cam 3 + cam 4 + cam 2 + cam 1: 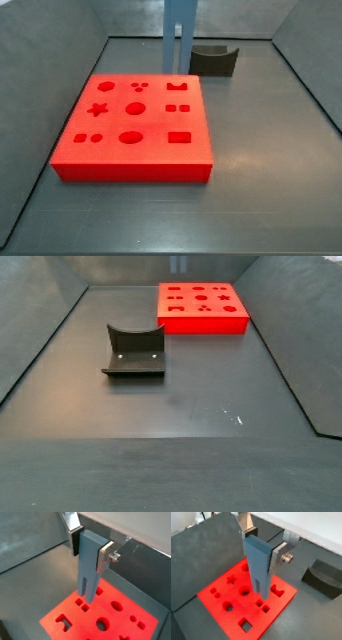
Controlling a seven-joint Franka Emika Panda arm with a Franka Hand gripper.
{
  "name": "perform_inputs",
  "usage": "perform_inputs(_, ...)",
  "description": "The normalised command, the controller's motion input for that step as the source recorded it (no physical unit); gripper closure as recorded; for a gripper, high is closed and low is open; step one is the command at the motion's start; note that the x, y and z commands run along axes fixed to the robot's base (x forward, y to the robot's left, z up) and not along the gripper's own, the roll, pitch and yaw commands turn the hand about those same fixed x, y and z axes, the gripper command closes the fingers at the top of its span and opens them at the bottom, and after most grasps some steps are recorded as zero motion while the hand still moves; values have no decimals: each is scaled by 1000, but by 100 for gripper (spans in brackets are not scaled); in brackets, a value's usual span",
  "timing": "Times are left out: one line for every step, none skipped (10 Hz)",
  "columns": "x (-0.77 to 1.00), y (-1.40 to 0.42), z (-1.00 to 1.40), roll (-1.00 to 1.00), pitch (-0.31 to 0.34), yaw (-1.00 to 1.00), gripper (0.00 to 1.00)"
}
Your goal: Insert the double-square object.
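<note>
My gripper (264, 546) is shut on the top of a long blue double-square piece (258, 572), held upright, as both wrist views show (90, 548). The piece (87, 577) has a slot in its lower end, which hangs above a red block (281, 594) with several shaped holes. A pair of small square holes (82, 605) lies just beside that lower end. In a side view the piece (181, 35) hangs over the block's far edge (134, 165), and the gripper itself is cut off above. In the other side view the block (201, 324) and the piece's lower end show, but the gripper does not.
The dark fixture (214, 60) stands on the grey floor behind the block's far right corner, and shows in a wrist view (323, 579) and a side view (134, 351). Sloping grey walls enclose the floor on all sides.
</note>
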Motion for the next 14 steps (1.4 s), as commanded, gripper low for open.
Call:
perform_inputs(111,-37,-277,141,0,-11,100)
perform_inputs(191,-23,-240,194,0,0,100)
perform_inputs(189,-6,-180,136,0,0,100)
perform_inputs(251,-31,-183,144,7,0,100)
perform_inputs(446,-109,-334,90,0,0,100)
perform_inputs(426,-154,-277,69,10,26,100)
perform_inputs(311,-149,-146,51,13,0,100)
perform_inputs(40,-6,0,11,0,0,100)
perform_inputs(0,0,-23,0,0,0,100)
perform_inputs(-9,0,-114,23,0,0,100)
perform_inputs(-46,0,-197,43,-33,0,100)
perform_inputs(-74,0,-240,44,-59,0,100)
perform_inputs(-66,0,-189,63,-34,0,100)
perform_inputs(-43,-11,-174,36,-34,0,100)
